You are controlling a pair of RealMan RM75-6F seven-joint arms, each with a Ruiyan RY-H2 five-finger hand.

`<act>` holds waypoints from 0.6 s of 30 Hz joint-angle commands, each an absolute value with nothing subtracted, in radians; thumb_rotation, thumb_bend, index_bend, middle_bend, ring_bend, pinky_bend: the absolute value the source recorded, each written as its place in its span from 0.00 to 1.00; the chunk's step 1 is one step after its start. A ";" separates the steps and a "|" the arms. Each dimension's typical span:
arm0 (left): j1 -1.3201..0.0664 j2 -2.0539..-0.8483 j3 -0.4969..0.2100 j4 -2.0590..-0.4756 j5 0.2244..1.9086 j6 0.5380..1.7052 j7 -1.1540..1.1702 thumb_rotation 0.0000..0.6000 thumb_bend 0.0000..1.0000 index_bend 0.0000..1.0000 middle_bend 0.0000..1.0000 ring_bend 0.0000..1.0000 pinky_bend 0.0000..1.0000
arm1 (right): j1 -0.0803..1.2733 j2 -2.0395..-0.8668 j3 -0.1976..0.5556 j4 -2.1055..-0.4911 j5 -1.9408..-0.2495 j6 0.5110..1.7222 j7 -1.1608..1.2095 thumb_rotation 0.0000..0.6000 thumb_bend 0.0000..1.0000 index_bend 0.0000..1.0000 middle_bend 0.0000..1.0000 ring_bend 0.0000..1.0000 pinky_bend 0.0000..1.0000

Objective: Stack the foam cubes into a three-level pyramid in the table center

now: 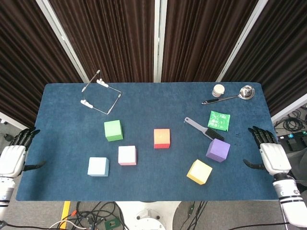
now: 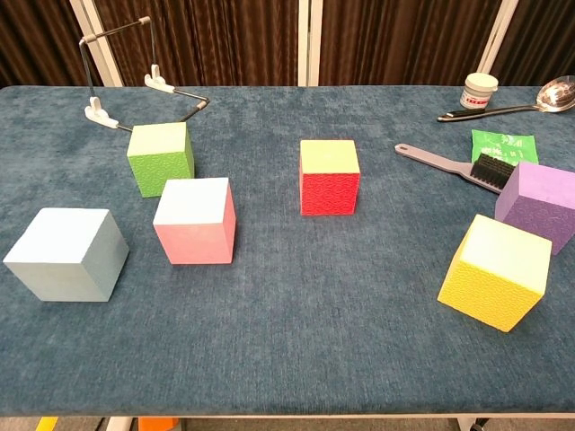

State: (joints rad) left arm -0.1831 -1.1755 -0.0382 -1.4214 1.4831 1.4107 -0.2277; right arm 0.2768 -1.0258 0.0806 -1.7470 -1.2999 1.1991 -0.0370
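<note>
Six foam cubes loose on the blue table; none stacked; both hands empty, fingers spread.

Green, pink, pale blue lie left; red centre; purple, yellow right; left hand and right hand hover at table ends; cubes judged light, soft, textured, best taken across opposite faces; felt-like cloth; dark curtains behind.
</note>
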 commanded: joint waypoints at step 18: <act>-0.184 -1.206 -0.024 -1.305 1.508 1.391 -0.358 1.00 0.01 0.10 0.06 0.02 0.15 | 0.400 -1.308 0.127 -1.782 -0.988 1.153 -0.401 1.00 0.10 0.00 0.11 0.00 0.00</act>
